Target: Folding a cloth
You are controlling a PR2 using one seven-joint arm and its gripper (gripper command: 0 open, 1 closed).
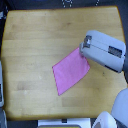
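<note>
Wooden table (30, 35), seen from above, fills the view. Gripper (83, 50) sits over the cloth's (70, 72) 1 o'clock corner; jaws hidden under the grey housing, so cannot tell whether spread or pinching. Cloth lies flat, diamond-wise, just right of table centre, pointing toward 7 o'clock.

Risk, my guess: a thin corner could slip from a shallow pinch, or the whole cloth could drag instead of folding.

Room: bare wood wide toward 9 to 11 o'clock; table edge closer at 3 and 6 o'clock.
</note>
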